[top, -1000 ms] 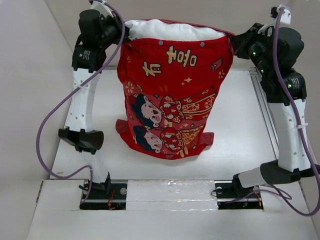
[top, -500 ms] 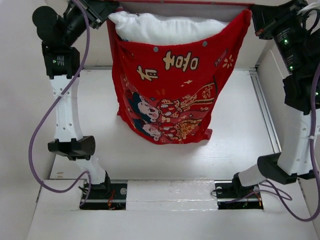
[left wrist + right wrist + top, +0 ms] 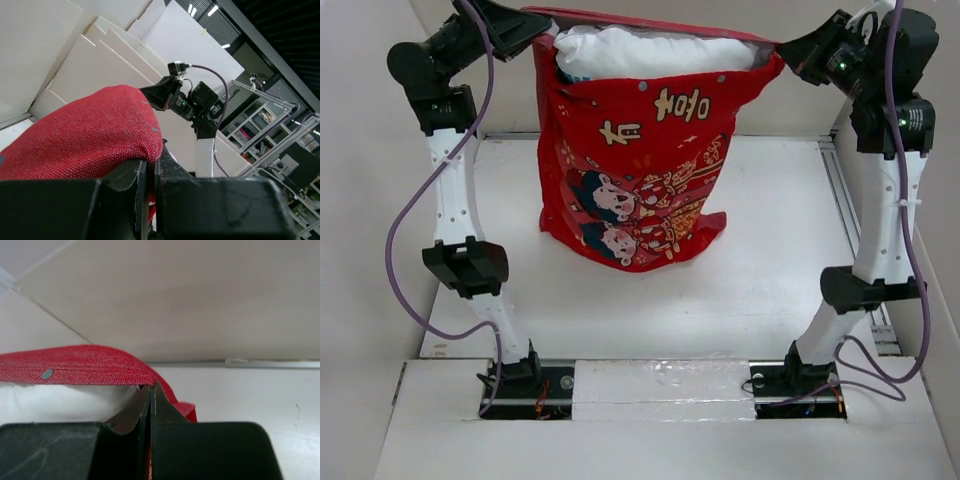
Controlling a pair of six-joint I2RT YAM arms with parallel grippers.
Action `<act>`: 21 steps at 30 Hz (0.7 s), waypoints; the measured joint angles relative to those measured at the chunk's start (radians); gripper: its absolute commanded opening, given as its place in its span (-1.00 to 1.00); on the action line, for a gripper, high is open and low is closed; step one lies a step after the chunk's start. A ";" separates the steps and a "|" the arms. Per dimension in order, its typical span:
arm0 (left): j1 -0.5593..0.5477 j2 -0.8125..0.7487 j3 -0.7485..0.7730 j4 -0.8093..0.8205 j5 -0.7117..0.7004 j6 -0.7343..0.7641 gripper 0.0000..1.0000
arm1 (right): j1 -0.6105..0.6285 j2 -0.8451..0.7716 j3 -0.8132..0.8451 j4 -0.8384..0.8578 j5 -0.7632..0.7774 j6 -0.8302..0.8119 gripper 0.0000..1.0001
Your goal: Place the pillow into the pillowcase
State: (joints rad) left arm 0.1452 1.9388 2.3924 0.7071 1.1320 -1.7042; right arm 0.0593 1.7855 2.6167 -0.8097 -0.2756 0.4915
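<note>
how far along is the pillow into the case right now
Mostly done: the pillow sits inside the pillowcase, only its white top showing at the open mouth. In hand: the left gripper and right gripper each pinch a top corner, holding the case hanging upright. To do: likely settle the pillow fully below the rim and lay it down.

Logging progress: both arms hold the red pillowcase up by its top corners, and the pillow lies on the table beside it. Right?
No: the pillow sits inside the pillowcase, its top showing at the opening, per the top view.
</note>
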 measured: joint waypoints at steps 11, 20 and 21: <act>-0.004 -0.130 0.022 0.032 0.035 -0.027 -1.00 | -0.054 -0.508 -0.260 0.077 -0.001 0.011 -1.00; 0.067 -0.404 0.012 0.023 0.018 -0.020 -1.00 | -0.099 -0.708 -0.167 0.114 0.111 0.006 -1.00; 0.066 -0.409 0.022 0.010 0.019 -0.014 -1.00 | -0.099 -0.712 -0.161 0.116 0.110 0.008 -1.00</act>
State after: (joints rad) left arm 0.2111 1.5295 2.4142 0.7174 1.1507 -1.7184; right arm -0.0399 1.0737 2.4561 -0.6941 -0.1658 0.4992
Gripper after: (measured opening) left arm 0.010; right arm 0.009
